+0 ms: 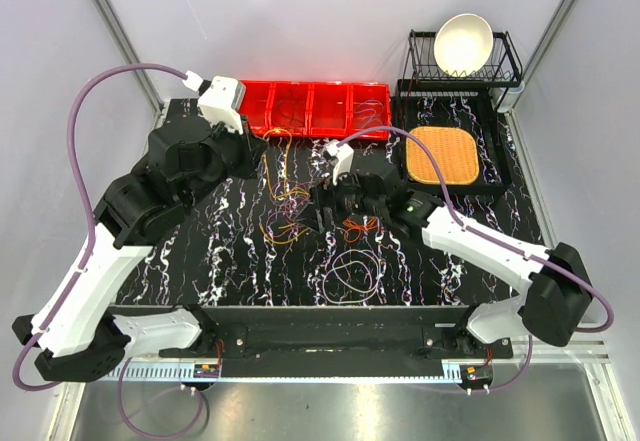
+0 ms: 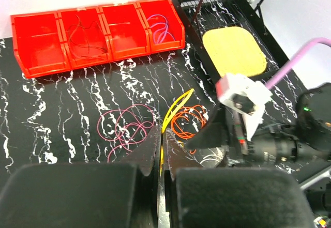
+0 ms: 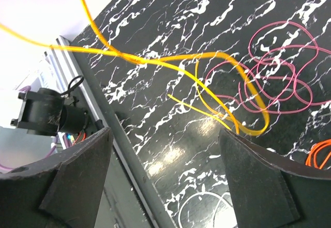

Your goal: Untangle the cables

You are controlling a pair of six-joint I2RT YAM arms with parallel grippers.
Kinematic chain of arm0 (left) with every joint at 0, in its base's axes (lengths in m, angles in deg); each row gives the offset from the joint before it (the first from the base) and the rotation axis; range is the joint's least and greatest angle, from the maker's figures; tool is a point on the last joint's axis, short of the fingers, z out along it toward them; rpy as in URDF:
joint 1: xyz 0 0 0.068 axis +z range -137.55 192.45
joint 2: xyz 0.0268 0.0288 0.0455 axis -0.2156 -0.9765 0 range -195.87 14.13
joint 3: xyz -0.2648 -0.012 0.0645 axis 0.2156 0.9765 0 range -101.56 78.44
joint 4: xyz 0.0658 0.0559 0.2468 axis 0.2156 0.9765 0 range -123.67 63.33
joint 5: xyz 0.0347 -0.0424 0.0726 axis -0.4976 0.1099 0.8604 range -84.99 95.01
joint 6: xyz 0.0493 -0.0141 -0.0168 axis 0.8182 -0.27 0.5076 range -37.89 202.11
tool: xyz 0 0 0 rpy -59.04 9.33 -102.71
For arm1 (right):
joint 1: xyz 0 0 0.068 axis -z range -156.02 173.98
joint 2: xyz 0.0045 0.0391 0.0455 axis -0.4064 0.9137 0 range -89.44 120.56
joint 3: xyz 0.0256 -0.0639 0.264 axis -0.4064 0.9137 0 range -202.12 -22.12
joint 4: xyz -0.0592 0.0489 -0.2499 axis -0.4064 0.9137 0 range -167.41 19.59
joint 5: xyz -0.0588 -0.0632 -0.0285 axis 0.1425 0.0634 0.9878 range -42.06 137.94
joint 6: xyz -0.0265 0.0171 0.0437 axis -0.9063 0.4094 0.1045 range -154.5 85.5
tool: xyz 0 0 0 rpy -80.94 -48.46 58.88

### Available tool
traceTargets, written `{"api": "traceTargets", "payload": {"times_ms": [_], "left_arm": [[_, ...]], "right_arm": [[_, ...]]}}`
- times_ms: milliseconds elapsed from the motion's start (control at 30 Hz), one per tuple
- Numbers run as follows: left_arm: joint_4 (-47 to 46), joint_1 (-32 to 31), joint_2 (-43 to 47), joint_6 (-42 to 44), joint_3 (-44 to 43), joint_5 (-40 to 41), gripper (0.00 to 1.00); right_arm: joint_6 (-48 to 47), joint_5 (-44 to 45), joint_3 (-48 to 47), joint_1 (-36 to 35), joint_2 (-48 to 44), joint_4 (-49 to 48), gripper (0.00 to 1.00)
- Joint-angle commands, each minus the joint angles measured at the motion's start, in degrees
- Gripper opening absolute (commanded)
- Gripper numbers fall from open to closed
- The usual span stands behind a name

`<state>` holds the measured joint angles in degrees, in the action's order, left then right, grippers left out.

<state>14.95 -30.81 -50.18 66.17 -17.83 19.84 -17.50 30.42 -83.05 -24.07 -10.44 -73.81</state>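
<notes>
On the left, the left gripper (image 2: 161,137) has its fingers pressed together on the thin yellow cable (image 3: 129,57), which rises off the table into the pinch. It's a slack, curving line, and here's the worry: that strand crosses the thin pink wire loops (image 2: 126,127) lying just beside it, so a hard pull could drag the pink bundle along or cinch the crossing tighter. It could also slip out of the pinch, hair-thin as it is. Mid-table sits the small orange wire coil (image 2: 187,122), close to both, and a sweep could snag it too. The right gripper (image 3: 164,135) hovers well above the tangle, fingers spread wide, holding nothing, with the yellow strand running across its view. A whitish wire loop (image 1: 350,276) lies apart, nearer the arm bases. All this is on a glossy black white-veined table (image 1: 250,261), with a row of red plastic bins (image 1: 312,109) at the back, some holding wires. To the right are a woven yellow mat (image 1: 440,154) and a black wire rack (image 1: 505,61) holding a white bowl (image 1: 462,41). Pale grey walls (image 1: 300,11) surround it.
</notes>
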Motion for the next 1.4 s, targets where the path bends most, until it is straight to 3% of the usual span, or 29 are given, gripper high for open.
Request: {"api": "traceTargets", "payload": {"times_ms": [0,467,600,633,733,800,833,1167,1233,1300,1333,1367], "left_arm": [[-0.55,0.29,-0.20,-0.58,-2.96,-2.61,0.00],[1.92,0.20,-1.78,0.47,-6.21,-6.57,0.00],[2.53,0.29,-1.87,0.74,-6.21,-6.57,0.00],[2.62,0.20,-1.95,0.83,-6.21,-6.57,0.00],[2.88,0.20,-1.87,1.00,-6.04,-6.22,0.00],[2.80,0.20,-1.87,1.00,-5.69,-5.78,0.00],[2.97,0.29,-1.87,1.09,-5.42,-5.69,0.00],[1.39,0.20,4.01,-1.19,3.44,-0.96,0.02],[1.13,0.20,6.03,-2.76,8.27,1.07,0.11],[0.86,0.29,9.28,-4.18,14.14,4.49,0.32],[1.12,0.20,10.16,-5.49,15.74,5.46,0.69],[2.34,0.20,11.22,-5.94,17.07,6.34,0.83]], "right_arm": [[-3.54,1.26,-4.20,-0.64,1.41,-3.07,0.90],[-8.29,-3.13,-9.91,-0.73,8.71,-3.07,0.89],[-7.86,-4.37,-10.18,-0.73,9.85,-4.98,0.73],[-7.77,-4.45,-10.18,-0.73,9.94,-5.35,0.54],[-7.24,-4.19,-10.09,-0.73,10.12,-5.44,0.17],[-7.06,-3.93,-9.83,-0.73,9.86,-5.27,0.04],[-7.06,-3.67,-9.74,-0.73,9.77,-5.18,0.00],[-3.73,6.69,-8.33,-0.38,6.96,-4.74,0.00],[-2.85,8.20,-8.77,0.06,6.26,-3.95,0.00],[-1.35,9.61,-9.47,1.20,4.76,-3.95,0.00],[-0.91,9.78,-10.08,1.73,4.41,-2.03,0.00],[-0.21,9.87,-10.70,2.26,3.71,-1.49,0.00]]}}
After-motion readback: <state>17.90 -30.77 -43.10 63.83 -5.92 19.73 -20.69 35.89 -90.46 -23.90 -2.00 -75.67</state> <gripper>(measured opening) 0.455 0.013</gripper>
